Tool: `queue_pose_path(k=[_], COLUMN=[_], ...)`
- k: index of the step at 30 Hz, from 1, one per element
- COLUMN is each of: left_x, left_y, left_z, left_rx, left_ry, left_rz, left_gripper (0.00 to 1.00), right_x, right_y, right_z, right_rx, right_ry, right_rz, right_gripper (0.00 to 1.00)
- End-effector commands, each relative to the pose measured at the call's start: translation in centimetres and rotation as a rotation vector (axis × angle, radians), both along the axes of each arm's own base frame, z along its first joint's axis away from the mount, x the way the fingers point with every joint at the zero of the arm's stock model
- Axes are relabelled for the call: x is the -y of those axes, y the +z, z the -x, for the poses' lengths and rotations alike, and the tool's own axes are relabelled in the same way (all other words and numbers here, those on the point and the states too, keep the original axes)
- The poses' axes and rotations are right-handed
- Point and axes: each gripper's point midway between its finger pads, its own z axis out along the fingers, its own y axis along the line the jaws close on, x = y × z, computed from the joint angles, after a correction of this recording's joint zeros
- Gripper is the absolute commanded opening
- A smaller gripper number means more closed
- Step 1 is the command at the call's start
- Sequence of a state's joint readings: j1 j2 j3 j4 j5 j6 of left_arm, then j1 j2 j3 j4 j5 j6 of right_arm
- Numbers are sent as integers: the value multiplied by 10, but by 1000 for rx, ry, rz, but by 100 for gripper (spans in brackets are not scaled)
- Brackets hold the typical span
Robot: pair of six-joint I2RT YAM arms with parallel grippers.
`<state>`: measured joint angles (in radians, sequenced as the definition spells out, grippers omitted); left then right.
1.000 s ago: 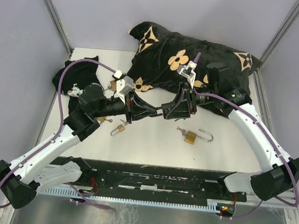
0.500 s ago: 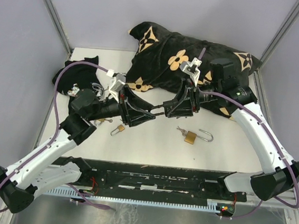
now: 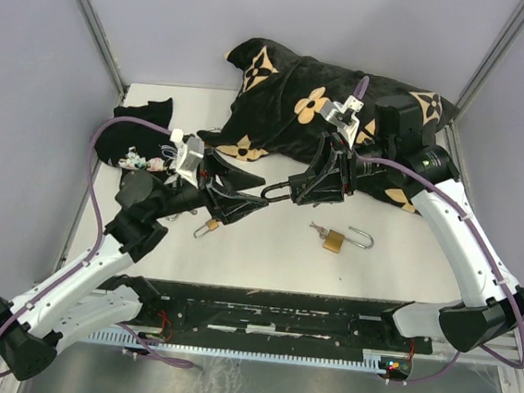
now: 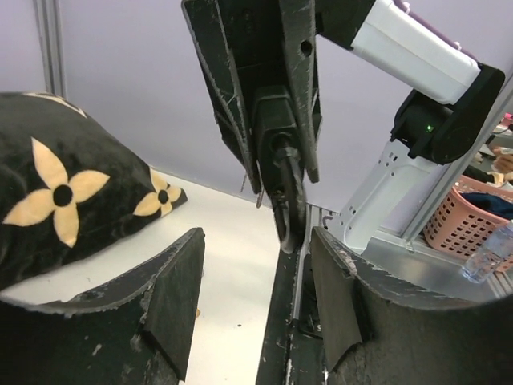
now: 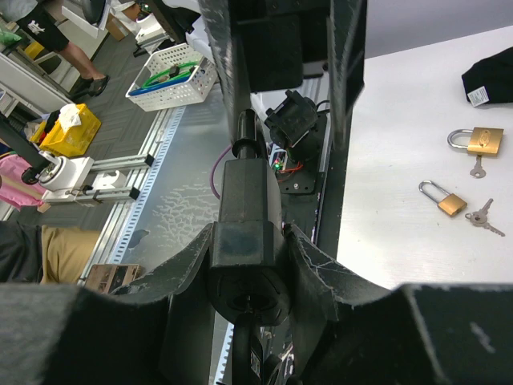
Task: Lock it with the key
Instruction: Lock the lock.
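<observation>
A black padlock sits clamped between the fingers of my right gripper (image 5: 247,241), its keyhole face toward the camera. From above, the right gripper (image 3: 311,187) holds the lock (image 3: 279,191) off the table, pointing left. My left gripper (image 3: 248,193) faces the lock's free end with its jaws apart and nothing between them. In the left wrist view the lock (image 4: 282,172) hangs just beyond the open left gripper (image 4: 256,237). A dark U-shaped shackle juts from the lock's end.
A brass padlock (image 3: 335,240) with an open shackle and a key lies on the table right of centre. A smaller brass padlock (image 3: 210,225) lies under the left arm. A black flowered cushion (image 3: 290,97) fills the back, and a black cloth (image 3: 129,133) lies at the left.
My left gripper has opened and risen slightly, shifting a little left but staying by the lock's end. The right gripper has kept its hold and risen slightly.
</observation>
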<state>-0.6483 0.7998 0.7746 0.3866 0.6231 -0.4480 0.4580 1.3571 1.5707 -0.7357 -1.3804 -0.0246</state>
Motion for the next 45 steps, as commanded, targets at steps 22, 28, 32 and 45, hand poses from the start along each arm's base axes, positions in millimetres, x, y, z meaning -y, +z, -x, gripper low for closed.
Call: queue_pose_path(k=[22, 28, 32, 45], left_x=[14, 16, 19, 31], left_y=[10, 12, 11, 12], left_z=[16, 18, 17, 13], left_rx=[6, -28, -64, -103], left_ry=[-156, -178, -186, -171], left_rz=[53, 57, 72, 98], left_gripper=[19, 3, 3, 3], right_x=[0, -1, -1, -2], right_y=[20, 15, 12, 4], right_z=[4, -1, -4, 0], right_rx=[84, 128, 157, 178], right_ry=[48, 18, 9, 17], right_rz=[-66, -53, -49, -34], right_gripper=[2, 2, 2, 2])
